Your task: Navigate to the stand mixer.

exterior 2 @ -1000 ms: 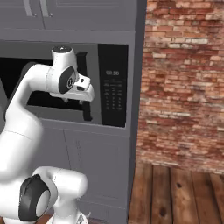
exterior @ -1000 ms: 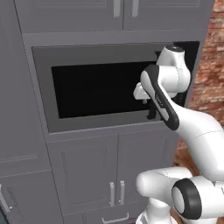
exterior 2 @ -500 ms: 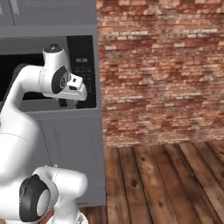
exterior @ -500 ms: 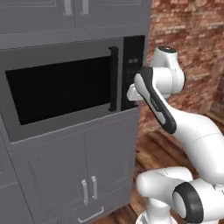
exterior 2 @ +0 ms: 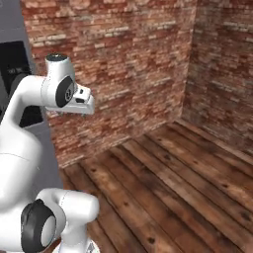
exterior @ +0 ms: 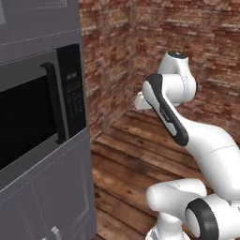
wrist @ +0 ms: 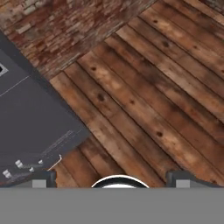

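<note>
The stand mixer is out of view. My arm is folded up in front of the base, with the hand (exterior 2: 81,101) held high and pointing down at the floor. In the hand view my gripper (wrist: 113,178) is open: its two dark fingertips (wrist: 43,177) stand far apart with nothing between them. Below them lie bare wooden planks and the foot of a grey cabinet.
A tall grey cabinet column (exterior: 47,197) with a built-in black microwave (exterior: 42,117) stands at the left. Red brick walls (exterior 2: 128,64) meet in a corner (exterior 2: 190,74) ahead on the right. Wooden floor (exterior 2: 173,183) stretches to them.
The whole picture has swung: the camera turned right, so the cabinet and microwave slid off to the left and brick walls and floor came in. The arm kept its pose.
</note>
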Available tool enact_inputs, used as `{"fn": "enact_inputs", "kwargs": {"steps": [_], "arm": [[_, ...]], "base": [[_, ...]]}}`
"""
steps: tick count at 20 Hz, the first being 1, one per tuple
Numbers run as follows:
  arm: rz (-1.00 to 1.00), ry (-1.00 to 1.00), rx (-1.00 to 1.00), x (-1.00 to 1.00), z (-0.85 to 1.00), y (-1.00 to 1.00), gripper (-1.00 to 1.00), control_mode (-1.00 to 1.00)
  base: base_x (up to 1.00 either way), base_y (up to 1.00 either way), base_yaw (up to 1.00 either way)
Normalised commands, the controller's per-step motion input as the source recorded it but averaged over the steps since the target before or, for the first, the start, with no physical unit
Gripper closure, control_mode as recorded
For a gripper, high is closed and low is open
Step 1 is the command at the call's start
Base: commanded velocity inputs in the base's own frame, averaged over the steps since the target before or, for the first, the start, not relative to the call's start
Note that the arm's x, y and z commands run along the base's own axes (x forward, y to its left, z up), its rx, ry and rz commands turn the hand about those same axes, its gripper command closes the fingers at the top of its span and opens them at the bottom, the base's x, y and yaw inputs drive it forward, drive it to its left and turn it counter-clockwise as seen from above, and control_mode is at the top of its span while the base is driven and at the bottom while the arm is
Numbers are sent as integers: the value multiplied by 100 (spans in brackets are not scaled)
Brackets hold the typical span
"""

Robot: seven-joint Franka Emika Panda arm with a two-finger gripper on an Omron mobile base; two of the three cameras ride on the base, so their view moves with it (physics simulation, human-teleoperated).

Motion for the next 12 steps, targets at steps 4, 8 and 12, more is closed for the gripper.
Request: {"fn": "enact_inputs", "kwargs": {"steps": [4,8,12], "arm": [[0,0,0,0,0,0,-100,100],[0,0,0,0,0,0,-100,100],[0,0,0,0,0,0,-100,100]], "base": [[-22,-1,-79],[-17,0,-86],[-32,-8,-80]]}}
